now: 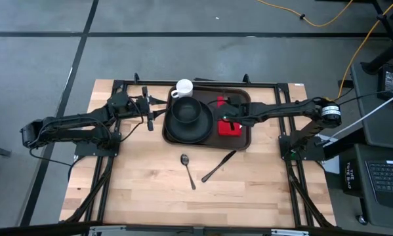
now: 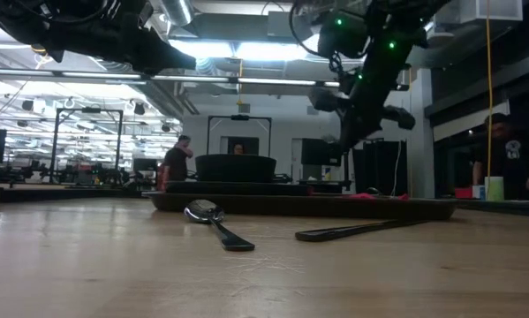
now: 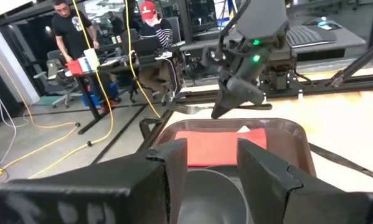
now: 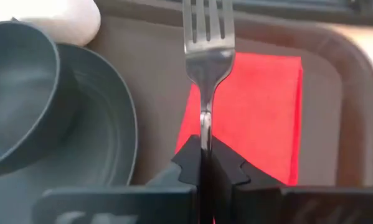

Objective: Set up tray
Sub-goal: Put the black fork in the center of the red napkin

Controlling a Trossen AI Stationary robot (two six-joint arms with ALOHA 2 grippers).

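The dark brown tray (image 1: 243,141) lies at the table's far middle. It carries a black plate (image 1: 176,132) with a black bowl (image 1: 187,111), a white cup (image 1: 184,87) and a red napkin (image 1: 230,128). My right gripper (image 1: 226,113) hovers over the napkin (image 4: 261,106), shut on a silver fork (image 4: 206,43) whose tines point away from the fingers. In the low view it (image 2: 352,132) hangs well above the tray (image 2: 423,208). My left gripper (image 1: 155,113) waits open just left of the tray, its fingers (image 3: 174,163) facing the bowl. My right gripper pinches the fork's handle (image 4: 205,121) between its two shut fingers. The fork lies across the fingers' line, tines (image 4: 206,22) toward the far side. It is lifted clear above the red napkin and the tray floor. The handle's rear end sticks out past the fingers, toward the near side.
A spoon (image 1: 187,169) and a dark knife (image 1: 218,165) lie on the bare wood near of the tray; the low view shows both, spoon (image 2: 213,221) and knife (image 2: 361,230). Black frame rails border the table's far side. People stand at desks beyond the table.
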